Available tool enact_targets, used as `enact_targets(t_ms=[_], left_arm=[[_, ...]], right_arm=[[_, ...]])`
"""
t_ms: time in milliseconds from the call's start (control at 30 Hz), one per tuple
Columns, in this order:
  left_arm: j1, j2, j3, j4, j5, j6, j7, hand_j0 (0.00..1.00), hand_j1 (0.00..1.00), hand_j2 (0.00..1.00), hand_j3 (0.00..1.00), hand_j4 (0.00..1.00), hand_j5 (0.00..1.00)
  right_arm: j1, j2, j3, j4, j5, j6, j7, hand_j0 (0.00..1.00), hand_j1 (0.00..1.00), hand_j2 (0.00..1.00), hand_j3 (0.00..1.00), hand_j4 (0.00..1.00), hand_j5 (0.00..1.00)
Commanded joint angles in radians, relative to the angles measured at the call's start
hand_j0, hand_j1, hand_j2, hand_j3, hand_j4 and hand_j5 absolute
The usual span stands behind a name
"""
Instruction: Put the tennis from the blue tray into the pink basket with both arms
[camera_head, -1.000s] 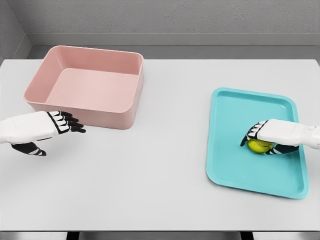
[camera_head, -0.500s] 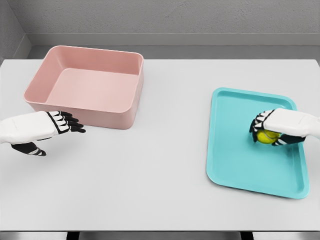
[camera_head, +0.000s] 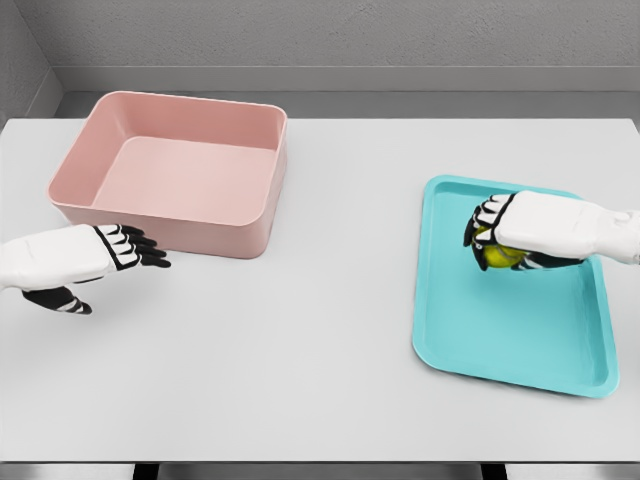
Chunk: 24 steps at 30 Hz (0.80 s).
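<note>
Right hand (camera_head: 512, 240) curls around the round tennis ball (camera_head: 497, 256), tray (camera_head: 520, 340) below it; left hand (camera_head: 95, 255) flat, fingers extended, empty.

The right hand (camera_head: 520, 240) is over the blue tray (camera_head: 500, 345), and the white table (camera_head: 330, 300) to its left lies bare all the way to the pink basket (camera_head: 180, 170). The basket's near wall stands up just behind the left hand (camera_head: 95, 255).

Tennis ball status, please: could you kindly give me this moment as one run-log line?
tennis ball: in right hand, above blue tray | left hand: open, beside pink basket | basket: empty
</note>
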Motion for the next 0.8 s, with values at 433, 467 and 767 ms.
enact_targets(t_ms=[433, 467, 767], left_arm=[[0.002, -0.002, -0.001, 0.000, 0.000, 0.001, -0.001, 1.00, 1.00, 1.00, 1.00, 1.00, 1.00], [0.003, -0.003, -0.001, 0.000, 0.000, 0.001, -0.001, 1.00, 1.00, 1.00, 1.00, 1.00, 1.00], [0.008, 0.003, 0.001, 0.000, 0.001, 0.001, -0.001, 1.00, 1.00, 1.00, 1.00, 1.00, 1.00]], right_arm=[[-0.152, 0.157, 0.161, -0.039, -0.002, 0.003, 0.042, 0.32, 0.32, 0.32, 0.32, 0.32, 0.32], [-0.158, 0.167, 0.173, -0.039, -0.001, 0.003, 0.045, 0.32, 0.32, 0.32, 0.32, 0.32, 0.32], [-0.236, 0.293, 0.287, -0.039, 0.022, 0.003, 0.074, 0.31, 0.31, 0.31, 0.31, 0.31, 0.31]])
